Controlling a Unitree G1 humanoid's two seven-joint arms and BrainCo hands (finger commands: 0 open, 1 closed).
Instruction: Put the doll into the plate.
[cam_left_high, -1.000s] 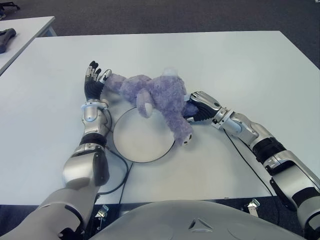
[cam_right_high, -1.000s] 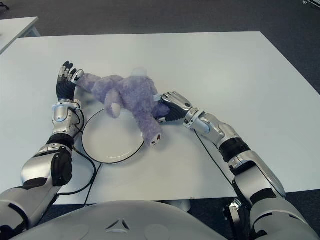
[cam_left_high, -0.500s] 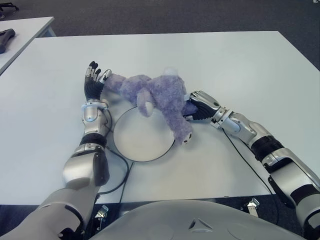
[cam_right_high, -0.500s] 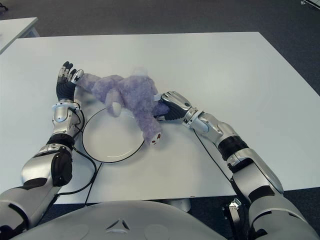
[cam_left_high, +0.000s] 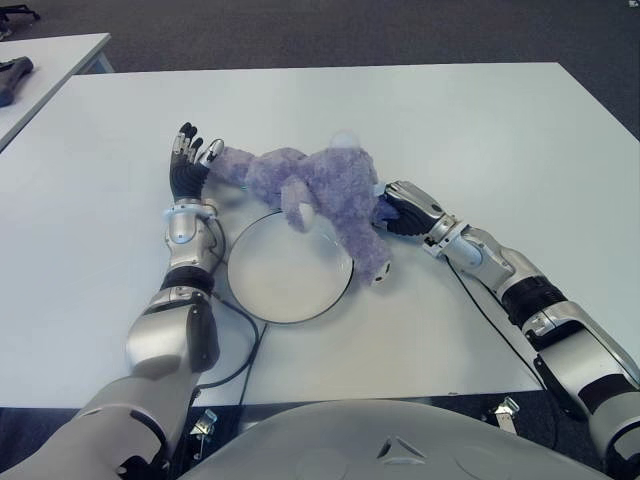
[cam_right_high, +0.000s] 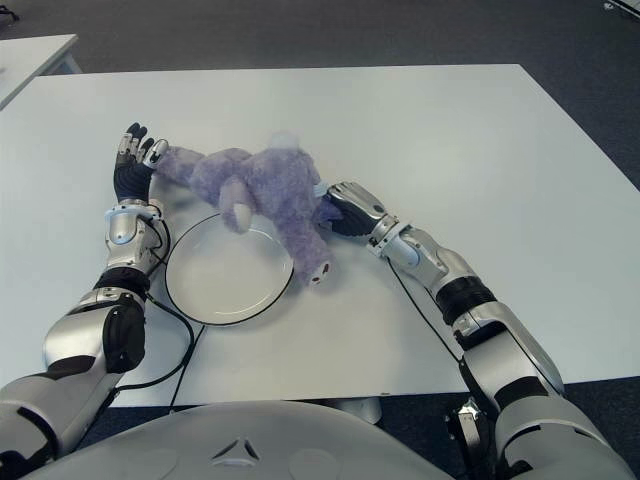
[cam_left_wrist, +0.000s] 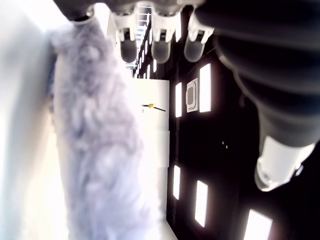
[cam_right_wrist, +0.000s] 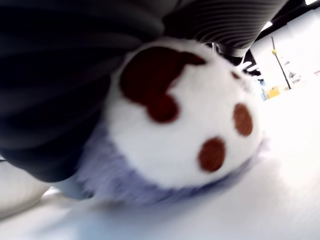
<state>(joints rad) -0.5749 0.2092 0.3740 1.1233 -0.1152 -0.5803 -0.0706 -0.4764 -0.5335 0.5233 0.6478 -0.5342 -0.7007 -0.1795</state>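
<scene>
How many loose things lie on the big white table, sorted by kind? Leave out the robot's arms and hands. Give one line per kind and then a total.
Soft toys: 1, the purple doll, lying partly over the far rim of the plate.
Plates: 1, the white plate.
Total: 2

Probably an office or lab: white tables (cam_left_high: 480, 130) on dark carpet (cam_left_high: 300, 30).

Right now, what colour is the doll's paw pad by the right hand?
The paw is white with dark red-brown spots; the doll is purple. Best seen in the right wrist view.
</scene>
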